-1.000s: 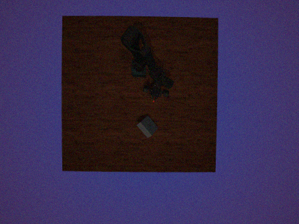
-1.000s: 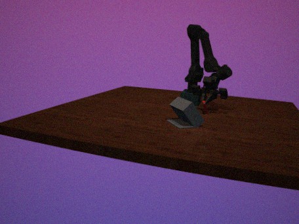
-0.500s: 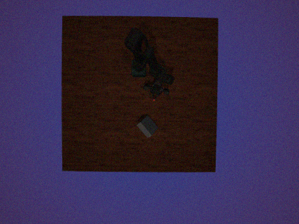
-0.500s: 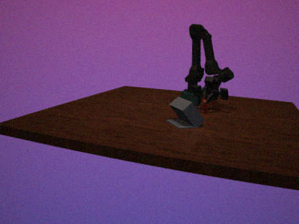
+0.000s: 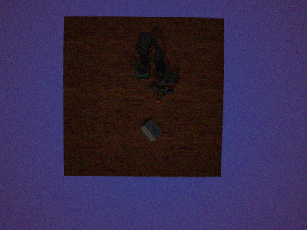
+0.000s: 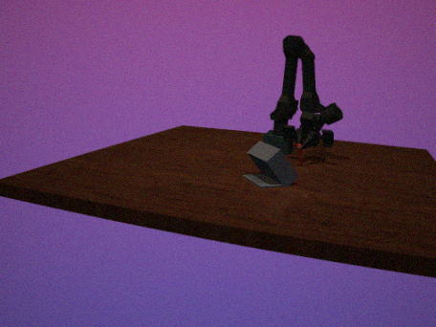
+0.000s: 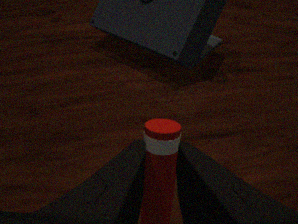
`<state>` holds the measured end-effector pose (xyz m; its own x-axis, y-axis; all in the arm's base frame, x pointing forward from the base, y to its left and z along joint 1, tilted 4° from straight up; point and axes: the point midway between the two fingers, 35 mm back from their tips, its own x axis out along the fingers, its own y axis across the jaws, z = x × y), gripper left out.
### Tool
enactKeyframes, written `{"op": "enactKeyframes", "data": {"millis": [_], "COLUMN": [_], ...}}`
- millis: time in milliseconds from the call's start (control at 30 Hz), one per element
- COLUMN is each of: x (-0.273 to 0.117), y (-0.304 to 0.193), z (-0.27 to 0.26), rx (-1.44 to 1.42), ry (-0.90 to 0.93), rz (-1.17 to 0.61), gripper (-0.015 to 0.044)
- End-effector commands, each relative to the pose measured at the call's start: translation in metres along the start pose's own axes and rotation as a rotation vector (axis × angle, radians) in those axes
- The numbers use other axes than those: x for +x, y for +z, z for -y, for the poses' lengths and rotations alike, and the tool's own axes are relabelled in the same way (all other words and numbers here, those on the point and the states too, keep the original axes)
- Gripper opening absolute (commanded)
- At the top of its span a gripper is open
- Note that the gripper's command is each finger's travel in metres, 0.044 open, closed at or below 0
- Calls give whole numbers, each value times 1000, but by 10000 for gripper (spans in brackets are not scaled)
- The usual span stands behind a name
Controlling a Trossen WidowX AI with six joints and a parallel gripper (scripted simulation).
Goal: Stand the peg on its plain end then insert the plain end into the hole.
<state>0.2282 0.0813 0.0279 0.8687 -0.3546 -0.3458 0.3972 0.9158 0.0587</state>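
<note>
The red peg (image 5: 158, 101) (image 6: 300, 157) (image 7: 161, 180) stands about upright in the exterior view, its white-banded end up and its plain end down. Its lower end is at or just above the table top; I cannot tell whether it touches. My gripper (image 6: 301, 145) (image 7: 160, 151) is shut on the peg close below the white band. The sloped grey panel (image 5: 154, 128) (image 6: 280, 168) (image 7: 150, 27) stands apart from the peg, ahead of the gripper. A dark opening, probably the hole (image 7: 146, 1), is cut off by the top edge of the wrist view.
The brown table (image 5: 101, 148) (image 6: 158, 191) (image 7: 60, 90) bears the arm and the panel. The panel's thin base plate (image 6: 258, 181) (image 7: 214, 44) lies flat beneath its block. The arm's base (image 5: 142, 71) is behind the gripper.
</note>
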Motion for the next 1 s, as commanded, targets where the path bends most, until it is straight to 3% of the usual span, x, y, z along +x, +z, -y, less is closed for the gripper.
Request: {"op": "enactKeyframes", "data": {"millis": [0, 967], "x": [-2, -17], "y": [-2, -13], "z": [2, 3], "rx": [-5, -6], "ry": [-5, -4], "rz": [38, 252], "gripper": [51, 51]}}
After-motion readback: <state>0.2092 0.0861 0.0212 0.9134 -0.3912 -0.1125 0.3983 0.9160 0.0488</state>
